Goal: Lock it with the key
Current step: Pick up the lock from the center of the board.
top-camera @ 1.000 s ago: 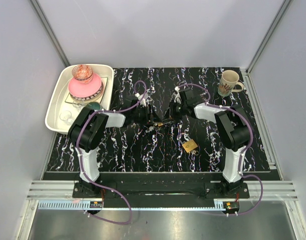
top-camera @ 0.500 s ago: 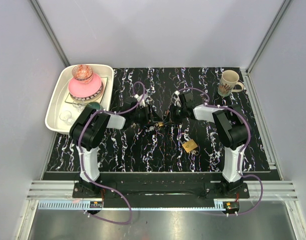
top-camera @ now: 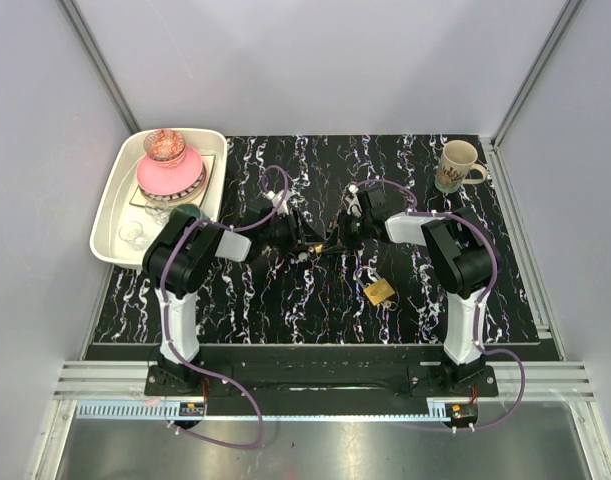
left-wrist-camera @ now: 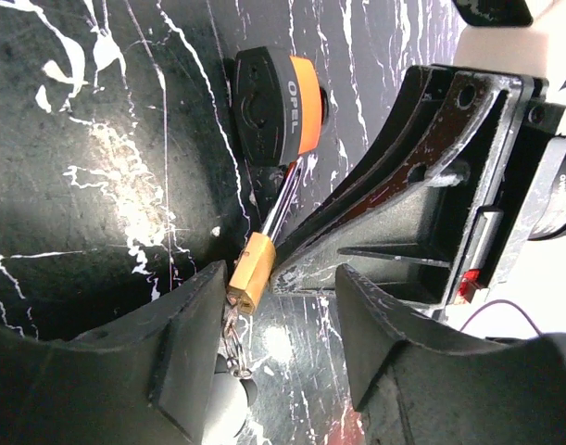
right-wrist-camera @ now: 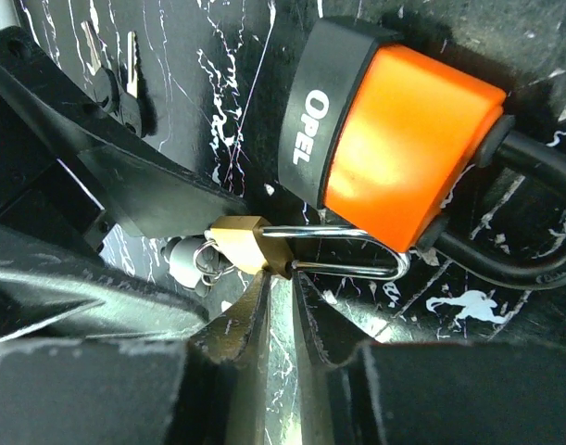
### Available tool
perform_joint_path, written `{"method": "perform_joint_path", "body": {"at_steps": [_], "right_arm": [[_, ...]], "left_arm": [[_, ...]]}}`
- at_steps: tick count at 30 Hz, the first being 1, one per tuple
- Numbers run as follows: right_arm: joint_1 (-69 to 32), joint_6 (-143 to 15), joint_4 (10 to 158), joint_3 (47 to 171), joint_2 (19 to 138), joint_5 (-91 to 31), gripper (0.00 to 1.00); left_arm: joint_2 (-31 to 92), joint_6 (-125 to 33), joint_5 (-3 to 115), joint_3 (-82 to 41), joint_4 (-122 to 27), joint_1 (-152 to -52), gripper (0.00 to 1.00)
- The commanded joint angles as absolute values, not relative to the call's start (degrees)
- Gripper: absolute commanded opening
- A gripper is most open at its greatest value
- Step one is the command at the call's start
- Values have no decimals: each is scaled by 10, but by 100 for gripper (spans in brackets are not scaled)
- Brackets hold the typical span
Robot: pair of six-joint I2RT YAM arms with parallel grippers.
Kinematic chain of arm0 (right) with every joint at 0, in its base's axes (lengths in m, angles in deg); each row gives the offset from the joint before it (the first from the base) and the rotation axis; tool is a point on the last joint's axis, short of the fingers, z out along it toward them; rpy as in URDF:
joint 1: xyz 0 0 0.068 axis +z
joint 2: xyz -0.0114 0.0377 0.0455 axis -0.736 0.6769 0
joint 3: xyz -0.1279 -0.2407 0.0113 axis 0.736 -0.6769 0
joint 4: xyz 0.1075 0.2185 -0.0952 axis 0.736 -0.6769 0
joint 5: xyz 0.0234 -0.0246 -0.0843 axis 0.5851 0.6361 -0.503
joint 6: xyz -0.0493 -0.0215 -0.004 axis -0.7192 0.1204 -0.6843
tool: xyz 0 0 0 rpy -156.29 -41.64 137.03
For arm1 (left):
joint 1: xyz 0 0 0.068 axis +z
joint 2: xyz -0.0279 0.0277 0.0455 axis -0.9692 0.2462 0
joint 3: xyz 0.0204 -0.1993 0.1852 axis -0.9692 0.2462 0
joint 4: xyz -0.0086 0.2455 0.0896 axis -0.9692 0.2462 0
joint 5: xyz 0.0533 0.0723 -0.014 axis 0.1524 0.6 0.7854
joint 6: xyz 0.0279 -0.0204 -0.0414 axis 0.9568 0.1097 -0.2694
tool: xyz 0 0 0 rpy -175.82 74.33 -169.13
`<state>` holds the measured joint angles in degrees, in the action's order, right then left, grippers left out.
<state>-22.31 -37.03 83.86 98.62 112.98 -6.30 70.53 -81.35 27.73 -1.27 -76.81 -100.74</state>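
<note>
Since the orange lock beside the padlock looks light and stiff, leave your right hand pinched nearly shut on that padlock and take the broad orange body with your half-open, empty left hand.

Pale grey walls, aluminium corner posts, black white-veined tabletop, brushed-metal near ledge.

The padlock has one end hidden between the jaws, and from above it is too small to make out. A black finger covers part of the keys. The orange lock's black shackle runs off the picture's right edge.
</note>
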Motion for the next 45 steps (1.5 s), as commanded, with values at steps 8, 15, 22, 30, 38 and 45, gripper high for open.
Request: {"method": "perform_joint_path", "body": {"at_steps": [8, 15, 22, 30, 38, 45], "right_arm": [[-215, -362, 885, 967, 1145, -51, 21], [-215, -366, 889, 968, 1144, -55, 21], [-215, -375, 903, 953, 1097, -36, 25], [-217, -411, 873, 945, 922, -18, 61], [-230, -458, 865, 948, 843, 20, 79], [-237, -563, 850, 955, 801, 94, 88]], "left_arm": [[765, -901, 241, 6, -957, -1018, 33], [767, -860, 230, -17, -900, -1031, 10], [724, -831, 247, 16, -894, -1027, 0], [600, -747, 292, 19, -768, -1021, 0], [501, -694, 265, 33, -691, -1007, 0], [395, -605, 203, 45, -540, -1007, 0]]}}
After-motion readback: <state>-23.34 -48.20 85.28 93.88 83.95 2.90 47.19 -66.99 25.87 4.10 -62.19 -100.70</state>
